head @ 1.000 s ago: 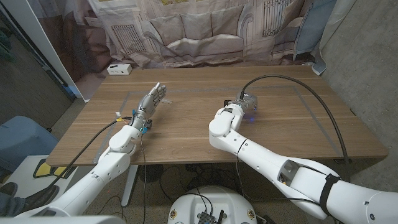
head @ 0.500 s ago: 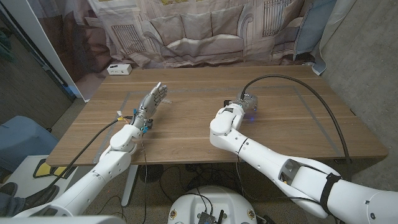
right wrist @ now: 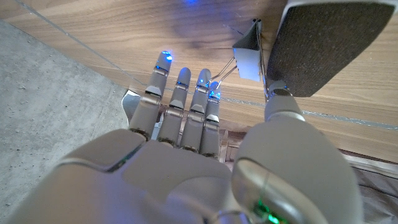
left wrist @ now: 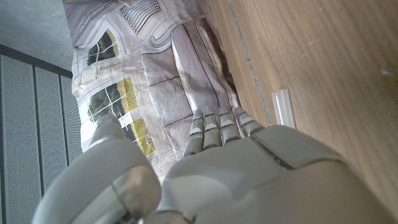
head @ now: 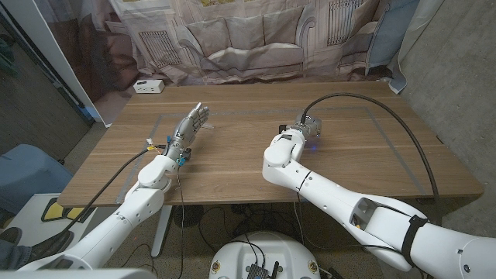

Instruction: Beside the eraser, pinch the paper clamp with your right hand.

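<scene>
- Up close, the right wrist view shows the paper clamp (right wrist: pixel 250 55) on the wooden table (head: pixel 232 155), its pale body and thin wire handles just ahead of the right hand (right wrist: pixel 205 155).
- The clamp lies right beside a large dark grey speckled block, the eraser (right wrist: pixel 333 43); the two look to be touching or nearly so.
- The right hand's fingers (right wrist: pixel 180 99) reach out straight and close together toward the clamp, blue lights glowing on their tips, while the thumb (right wrist: pixel 283 115) points toward the eraser's edge.
- Whether any fingertip touches the clamp's wire handles, I cannot tell; nothing is gripped between thumb and fingers, and the hand is only partly open with nothing in it.
- From the head view, the right hand (head: pixel 304 129) sits over the middle-right of the table, hiding the clamp and eraser beneath it, with a thick black cable (head: pixel 387 124) arching from the wrist across the table.
- On the other side, the left hand (head: pixel 190 124) holds nothing, fingers stretched out together and pointing toward the table's far edge.
- Faint pale lines mark a large rectangle on the tabletop.
- A small white box (head: pixel 147 86) stands at the far left corner of the table.
- Behind the table hangs a printed fabric backdrop (head: pixel 248 39) showing a sofa and windows; grey concrete floor shows to the right.
</scene>
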Robot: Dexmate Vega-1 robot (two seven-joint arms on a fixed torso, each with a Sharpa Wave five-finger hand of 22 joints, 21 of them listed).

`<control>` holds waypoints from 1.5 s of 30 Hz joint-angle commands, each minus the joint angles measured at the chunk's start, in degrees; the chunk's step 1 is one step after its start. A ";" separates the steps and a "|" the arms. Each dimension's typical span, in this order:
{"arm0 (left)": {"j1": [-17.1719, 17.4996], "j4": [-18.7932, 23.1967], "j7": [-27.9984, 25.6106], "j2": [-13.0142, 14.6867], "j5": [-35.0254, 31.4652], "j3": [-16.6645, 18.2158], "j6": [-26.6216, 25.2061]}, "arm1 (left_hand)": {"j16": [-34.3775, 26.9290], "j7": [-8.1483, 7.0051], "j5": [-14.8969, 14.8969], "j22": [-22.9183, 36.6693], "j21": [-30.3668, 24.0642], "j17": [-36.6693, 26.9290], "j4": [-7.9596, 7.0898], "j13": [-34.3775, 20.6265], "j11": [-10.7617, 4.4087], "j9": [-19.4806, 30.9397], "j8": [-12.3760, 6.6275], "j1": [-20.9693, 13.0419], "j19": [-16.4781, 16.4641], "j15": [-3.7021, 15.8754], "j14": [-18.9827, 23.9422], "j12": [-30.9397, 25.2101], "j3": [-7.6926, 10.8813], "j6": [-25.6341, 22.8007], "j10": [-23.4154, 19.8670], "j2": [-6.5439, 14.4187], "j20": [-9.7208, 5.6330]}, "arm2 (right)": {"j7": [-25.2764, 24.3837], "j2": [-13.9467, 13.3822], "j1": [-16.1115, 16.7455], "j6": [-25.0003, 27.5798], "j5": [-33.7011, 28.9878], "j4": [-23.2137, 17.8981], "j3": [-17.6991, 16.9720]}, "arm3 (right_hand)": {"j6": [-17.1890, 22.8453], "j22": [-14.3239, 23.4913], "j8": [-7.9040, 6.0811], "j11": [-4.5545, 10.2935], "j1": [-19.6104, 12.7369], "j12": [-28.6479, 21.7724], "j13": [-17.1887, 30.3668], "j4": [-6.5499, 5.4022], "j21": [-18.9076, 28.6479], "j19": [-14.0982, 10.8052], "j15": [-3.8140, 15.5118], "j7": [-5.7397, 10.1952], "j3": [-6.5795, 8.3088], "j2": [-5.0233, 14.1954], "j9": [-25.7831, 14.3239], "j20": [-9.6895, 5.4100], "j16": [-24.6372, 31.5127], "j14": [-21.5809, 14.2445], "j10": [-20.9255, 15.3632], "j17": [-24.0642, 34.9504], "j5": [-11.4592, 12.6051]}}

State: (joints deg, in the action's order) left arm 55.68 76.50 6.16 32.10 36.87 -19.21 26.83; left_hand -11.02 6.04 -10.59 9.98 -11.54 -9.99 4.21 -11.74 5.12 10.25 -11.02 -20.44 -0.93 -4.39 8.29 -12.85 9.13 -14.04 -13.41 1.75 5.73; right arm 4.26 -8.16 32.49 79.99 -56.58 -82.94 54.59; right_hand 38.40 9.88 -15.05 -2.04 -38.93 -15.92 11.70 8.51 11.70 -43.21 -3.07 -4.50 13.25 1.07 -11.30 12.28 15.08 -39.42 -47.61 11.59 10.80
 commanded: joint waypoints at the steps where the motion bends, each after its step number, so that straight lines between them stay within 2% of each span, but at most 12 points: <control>1: 0.33 0.31 -0.59 -0.25 -0.22 -0.28 -0.29 | 0.15 -0.13 0.21 0.33 0.10 -0.31 0.38 -0.15 0.01 0.28 -0.15 -0.03 -0.08 -0.22 0.60 0.02 0.09 -0.54 -0.48 0.74 0.50 | -0.44 -1.13 0.33 0.00 0.76 -1.68 0.02 | 0.59 0.13 -0.31 0.20 -0.64 -0.34 0.15 0.09 0.13 -0.66 0.18 0.08 0.50 0.22 -0.32 -0.05 0.55 -0.91 -0.83 0.17 -0.11; 7: 0.48 0.57 -0.85 -0.28 -0.31 -0.42 -0.54 | 0.14 -0.12 0.22 0.34 0.10 -0.31 0.41 -0.15 -0.03 0.28 -0.14 -0.03 -0.08 -0.18 0.65 0.01 0.12 -0.54 -0.50 0.78 0.49 | -0.46 -1.45 0.66 0.00 0.28 -2.31 -0.06 | 0.75 0.13 -0.24 -0.03 -0.87 -0.25 0.11 0.10 0.09 -0.72 0.27 0.18 0.65 0.43 -0.32 -0.02 0.53 -1.11 -0.85 0.14 -0.18; 10: 0.61 0.71 -0.97 -0.30 -0.33 -0.39 -0.46 | 0.14 -0.11 0.22 0.34 0.11 -0.31 0.43 -0.15 -0.03 0.28 -0.14 -0.04 -0.08 -0.17 0.66 0.02 0.13 -0.57 -0.50 0.80 0.51 | -0.59 -1.60 0.79 0.00 0.25 -2.68 -0.16 | 1.00 0.13 -0.24 0.50 -1.08 -0.31 0.08 0.13 0.06 -0.74 0.32 0.23 0.76 0.56 -0.32 -0.01 0.53 -1.28 -1.17 0.13 -0.22; 19: 0.99 1.08 -1.34 -0.30 -0.35 -0.34 -0.45 | 0.15 -0.17 0.23 0.34 0.11 -0.31 0.52 -0.15 -0.12 0.28 -0.12 -0.07 -0.11 -0.17 0.67 -0.01 0.18 -0.58 -0.58 0.88 0.51 | -2.64 -2.43 1.06 0.00 1.96 -4.22 -0.21 | 2.11 0.12 -0.24 0.75 -2.65 -0.52 -0.03 0.57 -0.05 -0.91 1.27 0.72 1.45 1.15 -0.31 -0.01 0.70 -2.36 -2.50 0.10 -0.29; 26: 1.15 1.59 -1.66 -0.19 -0.53 -0.36 -0.66 | 0.14 -0.11 0.23 0.34 0.11 -0.31 0.58 -0.15 -0.05 0.28 -0.11 -0.09 -0.12 -0.14 0.71 -0.01 0.23 -0.62 -0.60 0.95 0.51 | -2.80 -3.40 1.42 0.00 2.07 -6.20 -0.09 | 2.84 0.11 -0.25 0.97 -3.15 -0.54 -0.08 0.57 -0.04 -1.21 1.52 0.85 1.55 1.27 -0.31 -0.06 0.76 -2.69 -3.04 0.18 -0.41; 39: 0.84 2.42 -2.08 -0.03 -1.02 -0.64 -1.33 | 0.15 -0.13 0.24 0.34 0.12 -0.30 0.70 -0.15 -0.12 0.28 -0.09 -0.14 -0.13 -0.13 0.73 0.01 0.29 -0.65 -0.59 1.03 0.48 | -8.04 -5.84 2.10 0.00 7.49 -10.76 -0.19 | 5.02 0.10 -0.52 1.73 -4.07 -0.94 -0.17 0.64 -0.08 -1.60 2.66 1.66 1.76 1.30 -0.30 -0.09 1.08 -4.28 -5.06 0.17 -0.48; 45: 0.78 2.88 -2.44 -0.03 -1.32 -0.73 -1.45 | 0.14 -0.07 0.25 0.34 0.12 -0.30 0.75 -0.15 0.02 0.28 -0.09 -0.16 -0.13 -0.12 0.78 -0.01 0.32 -0.67 -0.64 1.07 0.49 | -8.13 -6.40 2.61 0.00 6.42 -12.29 -0.29 | 5.23 0.10 -0.41 2.08 -4.61 -0.93 -0.19 0.73 -0.08 -1.75 2.84 1.83 1.94 1.46 -0.30 -0.13 1.11 -4.47 -5.32 0.21 -0.47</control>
State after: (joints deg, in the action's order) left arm 56.66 78.67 4.23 31.99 36.01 -19.76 25.69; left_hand -11.02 6.04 -10.36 9.98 -11.54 -10.00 4.62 -11.74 5.12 10.25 -11.03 -20.37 -0.93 -4.71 8.60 -12.85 9.17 -14.02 -13.41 2.43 5.73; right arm -2.33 -13.22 34.46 79.99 -50.77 -92.39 54.39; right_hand 43.21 9.89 -15.27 -0.21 -42.64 -16.58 11.42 9.09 11.69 -44.54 -0.31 -2.96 14.73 2.51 -11.30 12.18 15.97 -43.20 -52.32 11.60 10.37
